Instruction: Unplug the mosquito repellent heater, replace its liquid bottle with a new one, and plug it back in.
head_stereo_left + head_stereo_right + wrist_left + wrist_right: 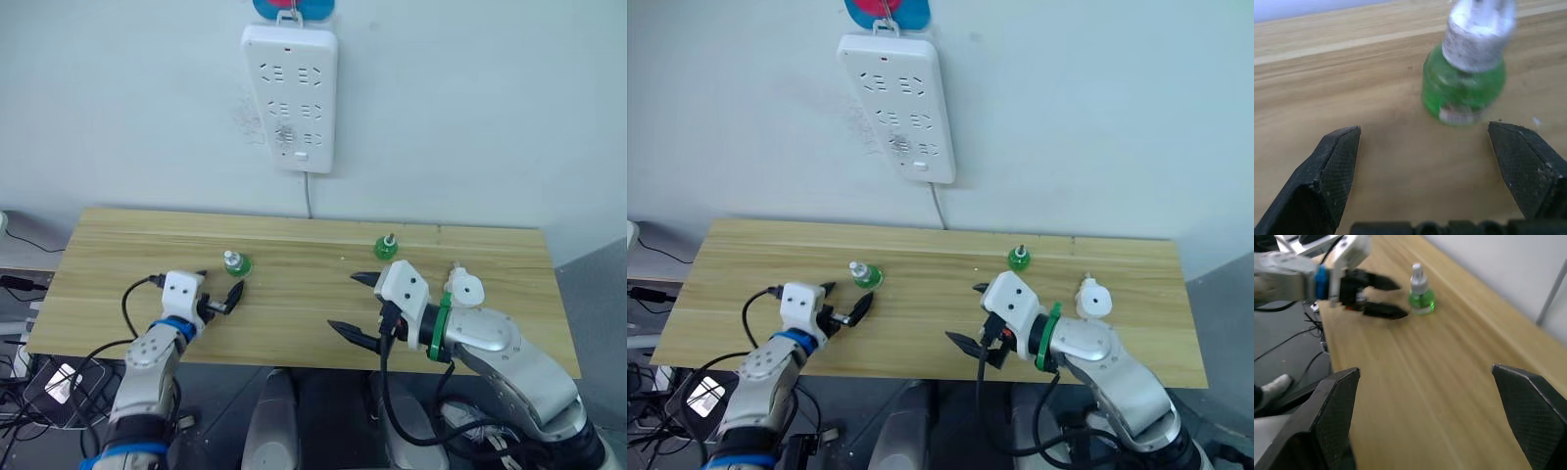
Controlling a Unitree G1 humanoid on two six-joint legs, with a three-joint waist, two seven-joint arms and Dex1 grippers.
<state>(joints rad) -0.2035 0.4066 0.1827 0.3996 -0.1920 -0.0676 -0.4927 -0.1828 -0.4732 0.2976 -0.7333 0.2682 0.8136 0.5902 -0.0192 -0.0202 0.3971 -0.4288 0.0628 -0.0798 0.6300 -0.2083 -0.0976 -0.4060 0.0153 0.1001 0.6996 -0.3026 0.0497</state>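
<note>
Wood table (pixel 294 304) holds two little green bottles. One green bottle (pixel 236 262) stands just past the left gripper (pixel 232 297), whose jaws are wide open and hold nothing. The other green bottle (pixel 387 247) stands near the wall. The right gripper (pixel 362 308) is wide open and empty too. The mosquito repellent heater (pixel 464 290) sits on the table right beside the right arm. A white power strip (pixel 291 93) hangs on the wall.

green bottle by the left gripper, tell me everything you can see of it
The green bottle is small, round and of clear green plastic, with a pale label band low on its side and a grey-white cap. It stands upright on the wooden table, untouched, just ahead of the open left gripper.
</note>
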